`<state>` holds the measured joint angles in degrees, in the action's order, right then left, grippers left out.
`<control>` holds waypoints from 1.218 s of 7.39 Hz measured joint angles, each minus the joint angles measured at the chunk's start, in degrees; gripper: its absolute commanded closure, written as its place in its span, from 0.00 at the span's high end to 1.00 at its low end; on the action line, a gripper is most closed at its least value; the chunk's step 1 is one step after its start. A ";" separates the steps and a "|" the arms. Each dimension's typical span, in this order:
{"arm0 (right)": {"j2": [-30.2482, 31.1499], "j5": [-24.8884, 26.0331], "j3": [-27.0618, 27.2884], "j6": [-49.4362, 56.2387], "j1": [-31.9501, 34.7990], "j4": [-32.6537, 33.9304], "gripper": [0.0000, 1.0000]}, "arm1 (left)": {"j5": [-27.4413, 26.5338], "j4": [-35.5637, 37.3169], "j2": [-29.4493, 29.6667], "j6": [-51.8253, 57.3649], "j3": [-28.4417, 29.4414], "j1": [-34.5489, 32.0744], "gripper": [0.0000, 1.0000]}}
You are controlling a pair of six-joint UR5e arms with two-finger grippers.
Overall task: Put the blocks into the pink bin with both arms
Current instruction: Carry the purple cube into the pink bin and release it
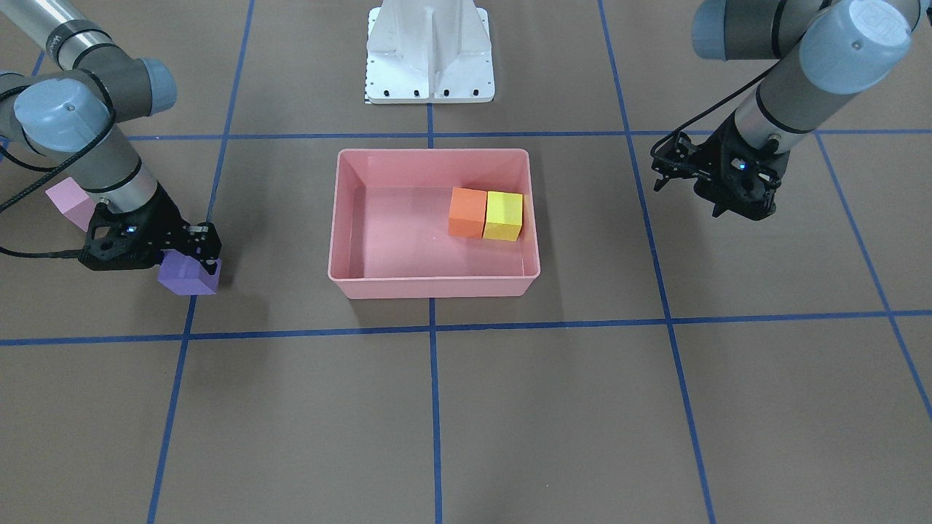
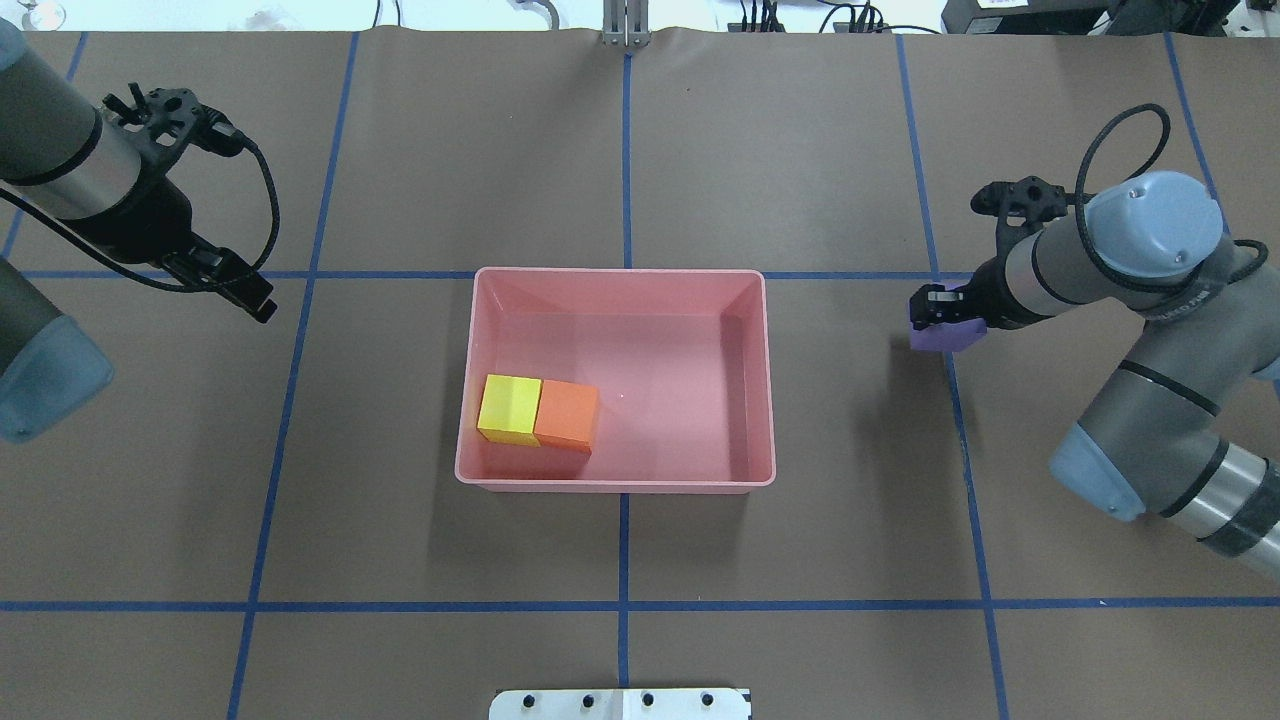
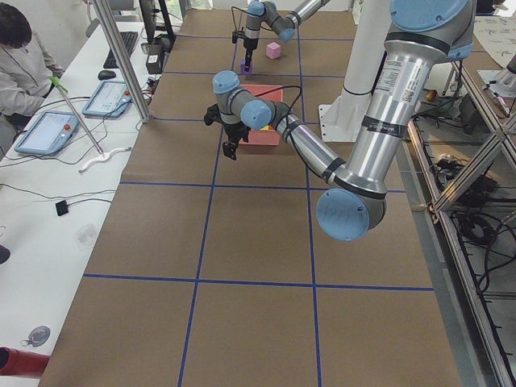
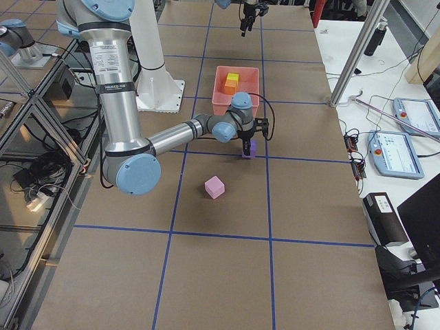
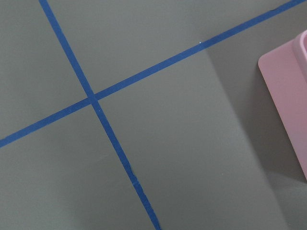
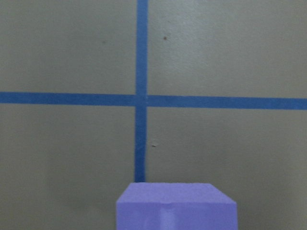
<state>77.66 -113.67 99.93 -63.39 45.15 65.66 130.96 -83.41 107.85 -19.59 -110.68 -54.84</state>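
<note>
The pink bin (image 1: pixel 433 290) stands at the table's middle, also in the overhead view (image 2: pixel 620 485). The orange block (image 1: pixel 467 212) and the yellow block (image 1: pixel 504 215) lie side by side inside it, touching. My right gripper (image 1: pixel 200 260) stands over the purple block (image 1: pixel 189 276) and is shut on it, low at the table, beside the bin; in the overhead view the gripper (image 2: pixel 940 312) partly covers this block (image 2: pixel 940 337). The light pink block (image 1: pixel 69 202) lies on the table behind that arm. My left gripper (image 1: pixel 659 169) hangs open and empty on the bin's other side.
The white pedestal base (image 1: pixel 429 54) stands behind the bin. Blue tape lines (image 1: pixel 432 327) grid the brown table. An operator's desk with tablets (image 3: pixel 48 129) runs along the table's front side. The left wrist view shows a corner of the bin (image 5: pixel 288 96).
</note>
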 measured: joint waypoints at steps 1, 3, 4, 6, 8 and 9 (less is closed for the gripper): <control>-3.21 -1.74 1.41 -5.28 -0.02 0.03 0.00 | 0.00 -0.02 0.00 0.24 0.16 0.00 1.00; -10.59 -3.50 3.30 -16.90 -1.07 0.01 0.99 | -0.06 -0.08 -0.01 0.42 0.43 0.03 1.00; -13.99 -2.82 3.74 -21.71 -2.81 -0.09 1.00 | -0.08 -0.08 -0.01 0.43 0.57 0.06 1.00; -16.90 1.56 5.37 -27.73 -6.80 -0.13 1.00 | -0.09 -0.11 -0.01 0.37 0.94 0.14 1.00; -16.82 3.22 6.52 -28.29 -8.02 5.82 1.00 | -0.09 -0.17 0.01 0.10 0.95 0.21 1.00; -16.48 3.55 7.85 -26.04 -7.81 12.85 1.00 | -0.09 -0.17 0.05 -0.04 0.86 0.21 1.00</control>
<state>61.18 -110.12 107.78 -89.43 37.34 78.50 130.87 -83.58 107.89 -19.63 -109.82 -54.63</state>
